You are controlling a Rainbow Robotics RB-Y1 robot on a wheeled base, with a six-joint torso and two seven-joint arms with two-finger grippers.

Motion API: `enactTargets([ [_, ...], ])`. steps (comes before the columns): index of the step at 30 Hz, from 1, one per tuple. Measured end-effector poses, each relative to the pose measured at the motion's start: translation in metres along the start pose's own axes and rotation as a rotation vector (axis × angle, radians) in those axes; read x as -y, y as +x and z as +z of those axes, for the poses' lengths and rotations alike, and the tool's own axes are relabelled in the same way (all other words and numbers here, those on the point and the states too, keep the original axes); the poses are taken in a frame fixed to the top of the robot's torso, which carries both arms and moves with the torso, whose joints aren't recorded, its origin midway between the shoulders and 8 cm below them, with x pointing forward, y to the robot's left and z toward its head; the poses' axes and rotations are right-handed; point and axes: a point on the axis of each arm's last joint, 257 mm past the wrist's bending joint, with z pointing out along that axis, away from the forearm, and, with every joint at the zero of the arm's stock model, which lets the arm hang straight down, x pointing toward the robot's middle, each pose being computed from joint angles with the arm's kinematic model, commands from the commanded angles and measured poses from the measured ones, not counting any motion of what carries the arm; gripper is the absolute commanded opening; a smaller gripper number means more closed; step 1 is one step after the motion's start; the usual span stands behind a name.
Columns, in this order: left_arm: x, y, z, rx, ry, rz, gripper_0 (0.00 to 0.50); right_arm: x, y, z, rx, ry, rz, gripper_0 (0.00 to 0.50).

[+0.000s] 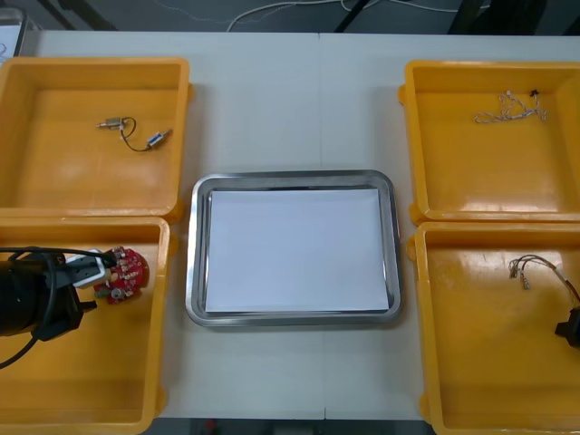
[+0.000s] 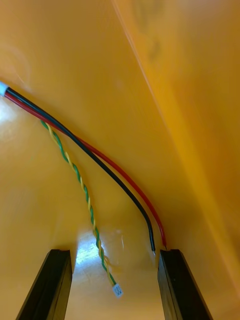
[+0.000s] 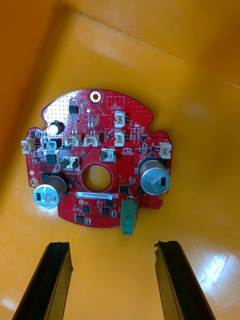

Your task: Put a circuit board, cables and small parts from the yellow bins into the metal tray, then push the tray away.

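A round red circuit board lies on the floor of the near left yellow bin. My left gripper hovers just left of it. In the left wrist view the board sits just beyond the open left gripper, and nothing is between the fingers. My right gripper is low in the near right bin, close to a bundle of cables. It stands open. A red and black cable ends at one fingertip, and a twisted green and yellow cable ends between the fingers.
The metal tray, white inside, sits in the middle between the bins. The far left bin holds small metal parts on a black cable. A thin light cable lies in the far right bin.
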Motion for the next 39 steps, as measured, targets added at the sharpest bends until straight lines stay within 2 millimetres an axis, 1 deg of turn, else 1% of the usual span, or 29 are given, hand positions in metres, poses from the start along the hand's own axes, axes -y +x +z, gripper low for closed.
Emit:
enactTargets([
  [2, 0.001, 0.000, 0.007, 0.007, -0.003, -0.007, 0.493, 0.000, 0.000, 0.000, 0.000, 0.000, 0.000, 0.500],
  [4, 0.004, 0.002, 0.013, 0.008, 0.002, -0.013, 0.493, 0.000, 0.000, 0.000, 0.000, 0.000, 0.000, 0.402],
  [5, 0.005, 0.003, 0.015, 0.006, 0.005, -0.014, 0.492, 0.000, 0.000, 0.000, 0.000, 0.000, 0.000, 0.343],
  [6, 0.007, 0.004, 0.016, 0.002, 0.008, -0.015, 0.491, 0.000, 0.000, 0.000, 0.000, 0.000, 0.000, 0.343],
  [7, 0.007, 0.005, 0.017, -0.001, 0.009, -0.014, 0.486, 0.000, 0.000, 0.000, 0.000, 0.000, 0.000, 0.096],
  [8, 0.007, 0.005, 0.017, -0.002, 0.008, -0.013, 0.480, 0.000, 0.000, 0.000, 0.000, 0.001, 0.000, 0.036],
  [10, 0.006, 0.005, 0.019, -0.004, 0.001, -0.008, 0.470, 0.000, 0.000, 0.000, -0.001, 0.001, 0.000, 0.000],
  [15, 0.006, 0.006, 0.022, -0.007, -0.006, -0.004, 0.450, 0.000, 0.002, -0.001, -0.017, 0.008, -0.002, 0.000],
  [21, 0.008, 0.007, 0.023, -0.008, -0.002, -0.005, 0.387, -0.004, 0.005, -0.001, -0.045, 0.011, -0.008, 0.000],
  [27, 0.008, 0.006, 0.024, -0.006, 0.001, -0.007, 0.375, -0.013, 0.004, -0.006, -0.084, 0.020, -0.027, 0.000],
  [34, 0.010, 0.003, 0.024, 0.008, 0.009, -0.013, 0.375, -0.023, 0.010, -0.021, -0.150, 0.045, -0.068, 0.000],
  [37, 0.011, 0.002, 0.024, 0.010, 0.010, -0.014, 0.352, -0.028, 0.010, -0.027, -0.159, 0.045, -0.084, 0.000],
  [38, 0.011, 0.002, 0.024, 0.010, 0.010, -0.015, 0.327, -0.029, 0.011, -0.028, -0.164, 0.045, -0.090, 0.000],
  [39, 0.011, 0.002, 0.024, 0.011, 0.010, -0.016, 0.313, -0.030, 0.013, -0.030, -0.170, 0.047, -0.095, 0.000],
])
